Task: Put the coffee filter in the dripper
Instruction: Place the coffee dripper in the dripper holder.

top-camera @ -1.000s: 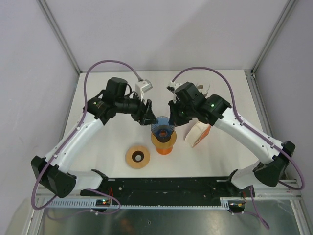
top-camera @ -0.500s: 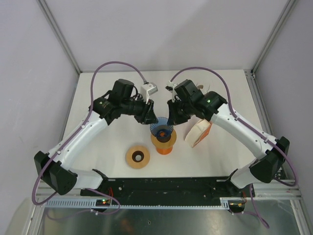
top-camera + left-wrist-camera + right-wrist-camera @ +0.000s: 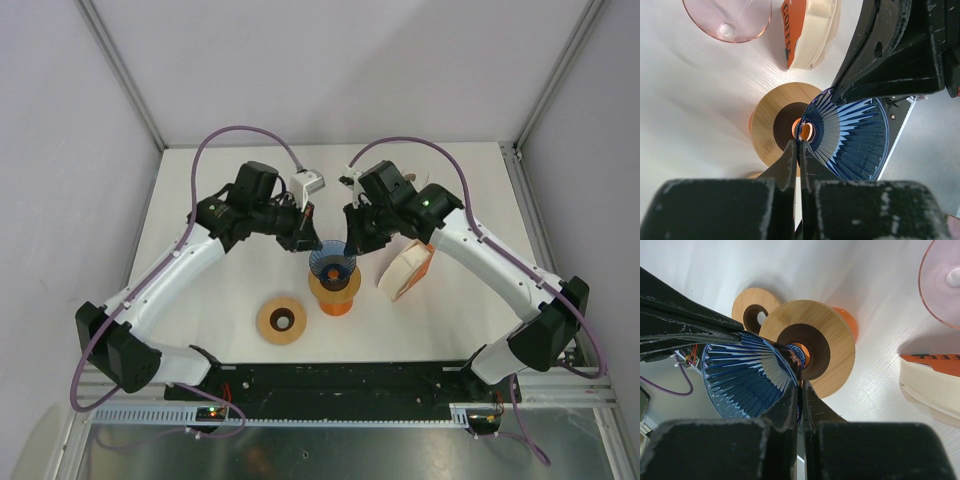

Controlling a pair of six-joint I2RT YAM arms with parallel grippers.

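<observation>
Left pincer (image 3: 797,148) has snapped closed onto blue dripper (image 3: 856,136) rim; right pincer (image 3: 801,382) grips opposite rim

Spotted a deep blue dripper (image 3: 855,135) with fine pale fanned ribs. Saw a tan wooden disc (image 3: 765,120) with a dark brown middle, plus an orange stand (image 3: 848,325). Also clocked cream filters (image 3: 817,25) in an orange sleeve (image 3: 790,30) with dark lettering, a see-through pink dish (image 3: 727,20), purple cables (image 3: 236,129), plain white table (image 3: 230,300).
</observation>
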